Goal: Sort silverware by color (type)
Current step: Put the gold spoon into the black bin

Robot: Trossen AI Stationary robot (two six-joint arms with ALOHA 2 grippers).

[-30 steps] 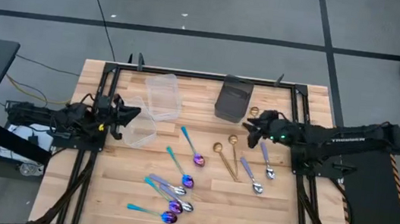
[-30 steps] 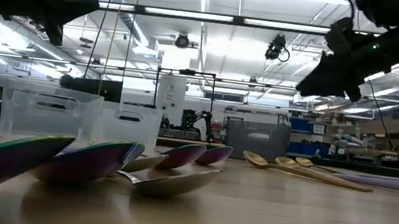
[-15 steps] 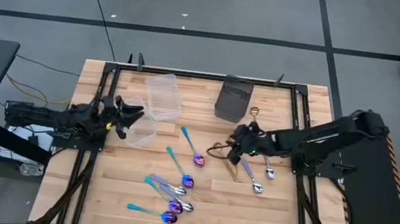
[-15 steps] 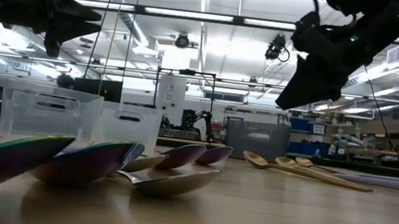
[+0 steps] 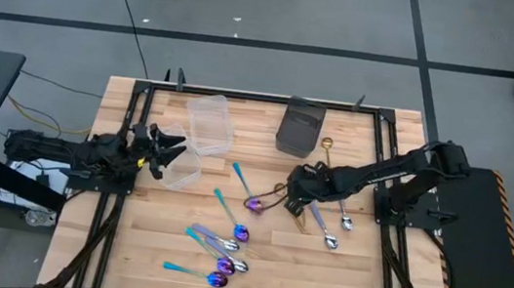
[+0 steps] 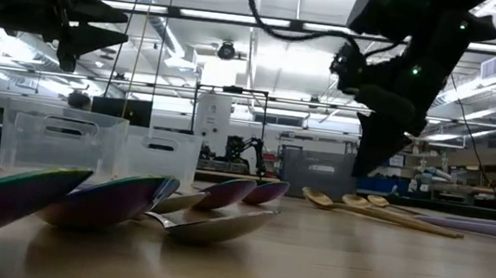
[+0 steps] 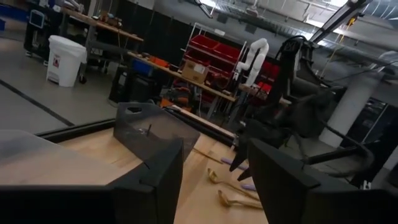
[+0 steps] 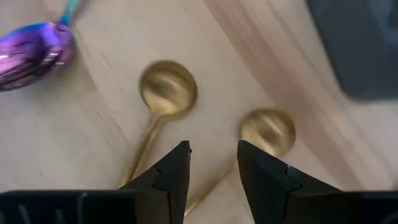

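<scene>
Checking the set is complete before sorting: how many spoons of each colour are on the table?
Gold spoons: 3
Iridescent spoons: 4
Silver spoons: 4 (two lie in the overlapping pile, so this count is less sure)
Total: 11

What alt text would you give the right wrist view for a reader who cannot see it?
The right gripper, fingers open and empty, hangs close above two gold spoons lying bowl-up on the wooden table. An iridescent purple spoon bowl shows at one edge, and a corner of the dark grey box at the opposite side.
</scene>
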